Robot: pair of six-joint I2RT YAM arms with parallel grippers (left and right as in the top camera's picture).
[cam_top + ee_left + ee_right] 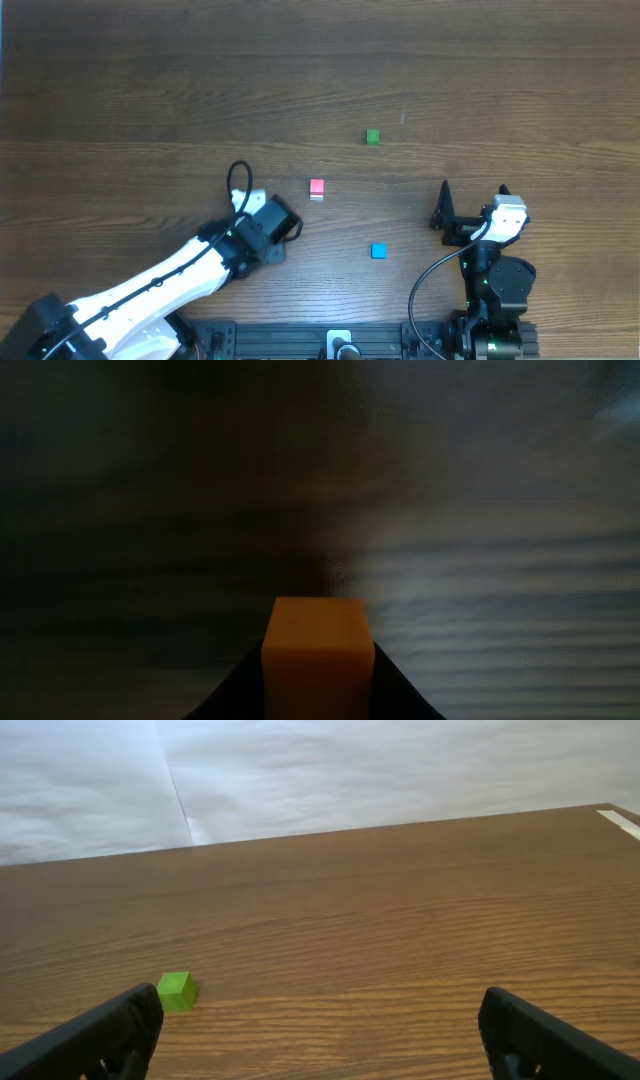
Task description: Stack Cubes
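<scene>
Sitting square, a smooth orange cube [317, 650] is clamped by the left fingers [232, 698]. The right fingers [105, 1035] are spread apart.

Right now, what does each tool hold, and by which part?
Left tool: an orange cube, gripped by two opposite side faces. Right tool: open, holding nothing.
</scene>
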